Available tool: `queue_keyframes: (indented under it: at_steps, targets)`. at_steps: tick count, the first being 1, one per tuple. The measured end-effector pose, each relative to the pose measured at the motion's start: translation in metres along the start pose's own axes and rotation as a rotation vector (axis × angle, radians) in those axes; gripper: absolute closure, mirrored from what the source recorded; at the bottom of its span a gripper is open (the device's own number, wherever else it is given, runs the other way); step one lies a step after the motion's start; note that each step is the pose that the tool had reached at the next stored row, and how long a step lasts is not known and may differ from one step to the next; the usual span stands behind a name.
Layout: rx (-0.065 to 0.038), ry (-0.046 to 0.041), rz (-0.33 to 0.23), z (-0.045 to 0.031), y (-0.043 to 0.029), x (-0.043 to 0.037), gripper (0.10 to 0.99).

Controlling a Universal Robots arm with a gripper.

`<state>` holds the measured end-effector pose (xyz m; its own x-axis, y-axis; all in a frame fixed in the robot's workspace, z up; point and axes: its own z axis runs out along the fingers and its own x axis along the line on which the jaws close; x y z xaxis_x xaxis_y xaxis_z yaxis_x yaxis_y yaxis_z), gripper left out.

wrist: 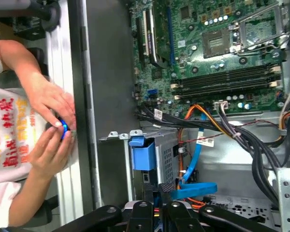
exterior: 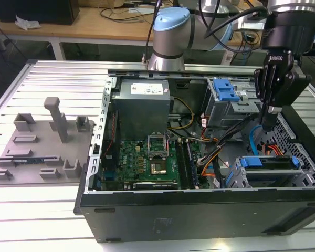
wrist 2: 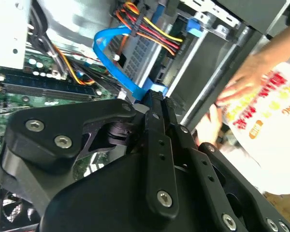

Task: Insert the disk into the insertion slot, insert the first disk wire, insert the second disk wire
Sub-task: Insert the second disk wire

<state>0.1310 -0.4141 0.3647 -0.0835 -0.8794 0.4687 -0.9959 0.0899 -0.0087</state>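
Second wrist view: jaws pinched shut on the blue wire's plug — first-wire step; the disk's socket below needs careful lining-up.

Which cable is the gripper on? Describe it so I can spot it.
In the open computer case, go to the exterior view's right end, next to the blue-framed disk. The gripper pinches the end of a flat blue cable; the wires around it are thin, round and black, orange, red or yellow.

Disk in insertion slot, inside case.
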Motion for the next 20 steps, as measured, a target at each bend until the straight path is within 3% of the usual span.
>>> queue_keyframes:
  at_steps: [2, 3, 7, 8, 10, 11, 12, 13, 16, 17, 18, 19, 20]
  targets:
    - [-0.003, -0.0307, -0.001, 0.0015, -0.0003, 0.0029, 0.922]
    - [-0.004, -0.0529, -0.002, 0.003, -0.0006, 0.0058, 0.922]
    - [-0.006, -0.0767, -0.003, 0.0075, -0.0015, 0.015, 0.922]
    - [-0.007, -0.0863, -0.003, 0.009, -0.0018, 0.0178, 0.922]
    - [-0.012, -0.1411, -0.005, 0.0106, -0.0021, 0.0208, 0.922]
    - [-0.013, -0.1591, -0.005, 0.0109, -0.0022, 0.0213, 0.922]
    - [-0.015, -0.1841, -0.006, 0.0113, -0.0022, 0.0221, 0.922]
    - [-0.016, -0.1998, -0.007, 0.0115, -0.0023, 0.0226, 0.922]
    - [-0.022, -0.267, -0.009, 0.0128, -0.0027, 0.0256, 0.922]
    - [-0.023, -0.2843, -0.009, 0.0132, -0.0029, 0.0265, 0.922]
    - [-0.026, -0.3139, -0.011, 0.0141, -0.0033, 0.0287, 0.922]
    - [-0.027, -0.3252, -0.011, 0.0167, -0.0039, 0.034, 0.922]
    - [-0.027, -0.3253, -0.011, 0.0183, -0.0044, 0.0369, 0.922]
